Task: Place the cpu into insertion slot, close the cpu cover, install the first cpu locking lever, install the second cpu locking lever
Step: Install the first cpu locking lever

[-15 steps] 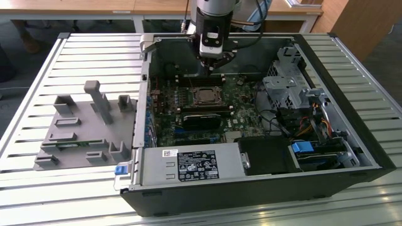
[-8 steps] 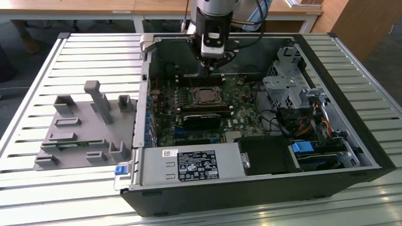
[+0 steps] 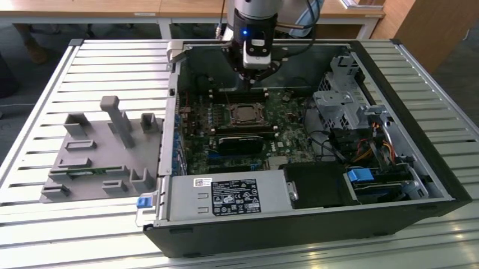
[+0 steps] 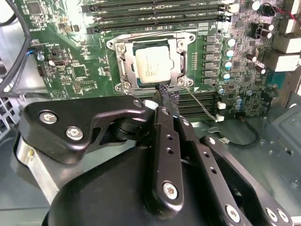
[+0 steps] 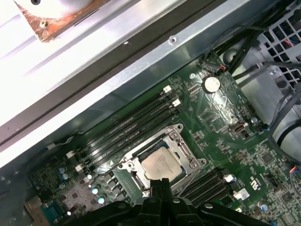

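Note:
The cpu (image 4: 153, 63) lies flat in the insertion slot (image 4: 118, 66) on the green motherboard, silvery top up. The cpu cover (image 4: 178, 61) lies down around it as a metal frame. My gripper (image 4: 167, 96) is shut with nothing between its fingers, and its tip hovers well above the socket and the cpu. A thin metal rod (image 4: 197, 101) slants away from the socket corner; I cannot tell whether it is a locking lever. In the first wrist view the cpu (image 5: 161, 165) sits just beyond the gripper (image 5: 160, 184). In the exterior view the gripper (image 3: 254, 75) hangs above the socket (image 3: 243, 114).
Memory slots (image 4: 150, 14) flank the socket. The open computer case holds a power supply (image 3: 224, 196) at the front, and a drive cage (image 3: 344, 101) with cables (image 3: 367, 151) on the exterior view's right. A grey fixture (image 3: 105, 151) stands on the slatted table at the exterior view's left.

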`<state>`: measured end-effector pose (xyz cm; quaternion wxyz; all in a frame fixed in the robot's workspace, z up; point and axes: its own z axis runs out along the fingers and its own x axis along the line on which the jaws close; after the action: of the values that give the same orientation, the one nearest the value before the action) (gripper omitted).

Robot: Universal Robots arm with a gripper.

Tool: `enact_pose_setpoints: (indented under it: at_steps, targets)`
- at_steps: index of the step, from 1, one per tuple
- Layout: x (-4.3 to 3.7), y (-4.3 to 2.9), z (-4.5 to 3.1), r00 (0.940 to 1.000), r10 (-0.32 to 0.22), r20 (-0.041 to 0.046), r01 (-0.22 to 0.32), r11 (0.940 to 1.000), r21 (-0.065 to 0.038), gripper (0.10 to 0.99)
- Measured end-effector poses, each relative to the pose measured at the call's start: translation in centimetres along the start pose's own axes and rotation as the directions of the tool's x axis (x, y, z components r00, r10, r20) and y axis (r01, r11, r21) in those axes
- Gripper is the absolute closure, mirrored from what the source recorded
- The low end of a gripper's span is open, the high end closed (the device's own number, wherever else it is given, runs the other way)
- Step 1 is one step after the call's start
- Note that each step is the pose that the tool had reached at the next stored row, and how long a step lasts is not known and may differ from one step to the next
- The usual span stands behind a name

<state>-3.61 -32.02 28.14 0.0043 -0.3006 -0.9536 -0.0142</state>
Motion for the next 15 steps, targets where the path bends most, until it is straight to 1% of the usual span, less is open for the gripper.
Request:
enact_pose_setpoints:
  at_steps: [4,8,11,15]
  targets:
    - [-0.01,-0.02,0.0,0.9992,-0.041,0.0013,0.041,0.9992,-0.001,0.98]
    - [-0.02,-0.03,0.01,0.997,-0.078,0.003,0.078,0.997,-0.003,0.98]
    - [-0.02,-0.04,0.01,0.9939,-0.11,0.003,0.11,0.9939,-0.004,0.98]
    - [-0.02,-0.04,0.01,0.9873,-0.159,0.0019,0.159,0.9873,-0.004,0.98]
